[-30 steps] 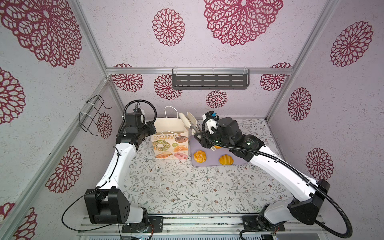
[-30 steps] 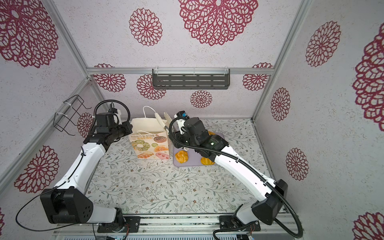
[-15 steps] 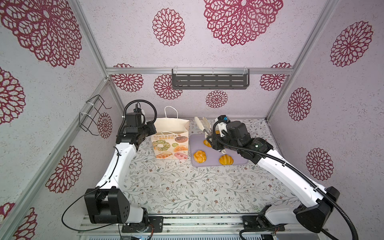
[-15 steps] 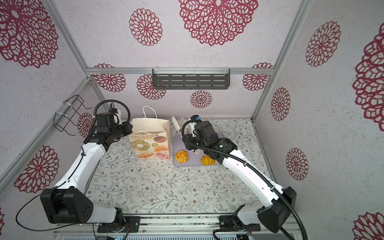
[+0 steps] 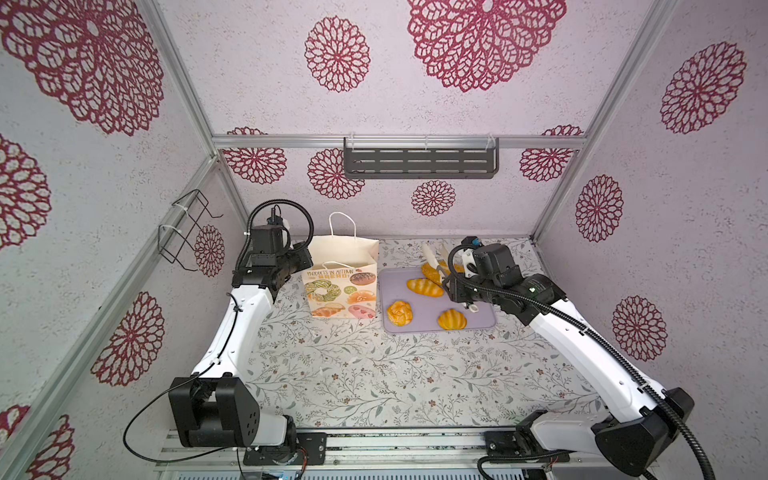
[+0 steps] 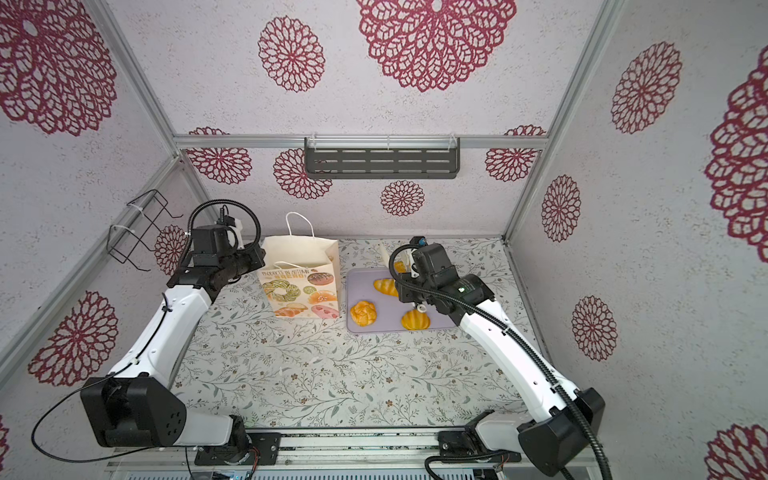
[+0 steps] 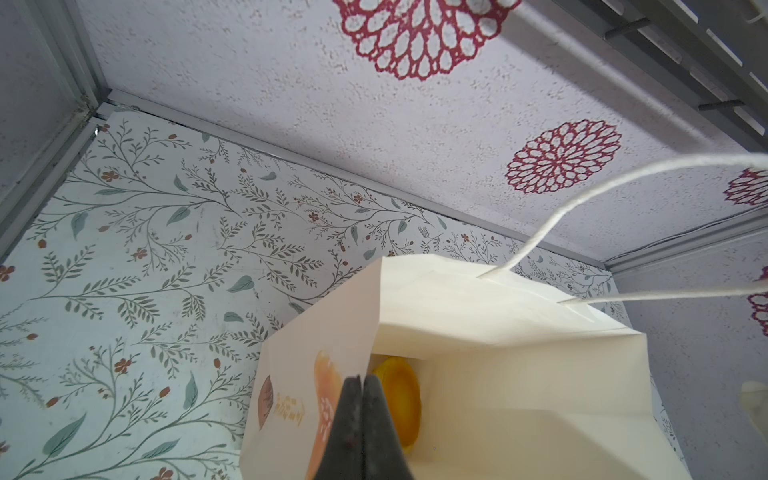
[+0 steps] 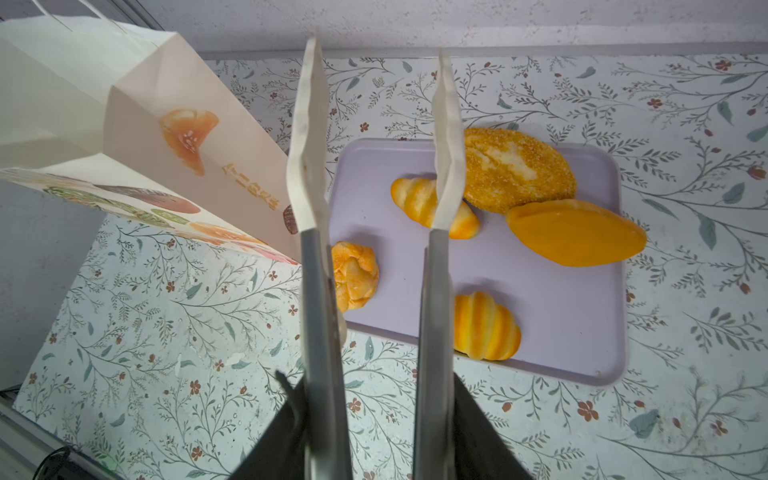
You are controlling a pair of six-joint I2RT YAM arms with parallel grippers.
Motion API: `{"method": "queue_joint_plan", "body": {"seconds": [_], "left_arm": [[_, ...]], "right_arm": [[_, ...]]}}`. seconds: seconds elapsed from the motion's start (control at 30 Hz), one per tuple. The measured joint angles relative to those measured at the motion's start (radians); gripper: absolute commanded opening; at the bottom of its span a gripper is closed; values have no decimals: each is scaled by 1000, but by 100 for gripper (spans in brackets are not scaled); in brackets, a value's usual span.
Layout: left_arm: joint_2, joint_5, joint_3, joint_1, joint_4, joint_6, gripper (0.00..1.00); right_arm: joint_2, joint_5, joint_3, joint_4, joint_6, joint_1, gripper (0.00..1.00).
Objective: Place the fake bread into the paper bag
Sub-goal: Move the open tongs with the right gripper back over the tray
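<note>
The cream paper bag point(image 5: 343, 282) stands open left of the lilac tray point(image 5: 478, 316). My left gripper point(image 7: 362, 382) is shut on the edge of the bag's side wall point(image 7: 316, 374), and one yellow fake bread point(image 7: 397, 399) lies inside. Several fake breads lie on the tray: a crumbly loaf point(image 8: 515, 170), a smooth orange loaf point(image 8: 575, 232), a striped roll point(image 8: 419, 203), a knotted bun point(image 8: 355, 274) and a shell bun point(image 8: 484, 326). My right gripper point(image 8: 376, 415), part open, holds metal tongs point(image 8: 320, 291). Their white tips point(image 5: 428, 253) stand apart and empty above the tray's far edge.
A dark slotted shelf point(image 5: 419, 163) hangs on the back wall and a wire rack point(image 5: 185, 232) on the left wall. The floral table point(image 5: 374, 374) stretches in front of bag and tray. The bag's cord handle point(image 5: 343, 224) sticks up.
My right arm has carried the tongs to the right, from beside the bag's mouth to over the tray's far side. The left arm and the bag have not moved.
</note>
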Motion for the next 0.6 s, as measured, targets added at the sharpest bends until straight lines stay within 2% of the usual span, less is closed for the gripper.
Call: {"method": "queue_joint_plan", "body": {"seconds": [0.6], "left_arm": [[0, 0, 0, -4, 0, 0, 0]], "right_arm": [[0, 16, -68, -155, -7, -13, 52]]}}
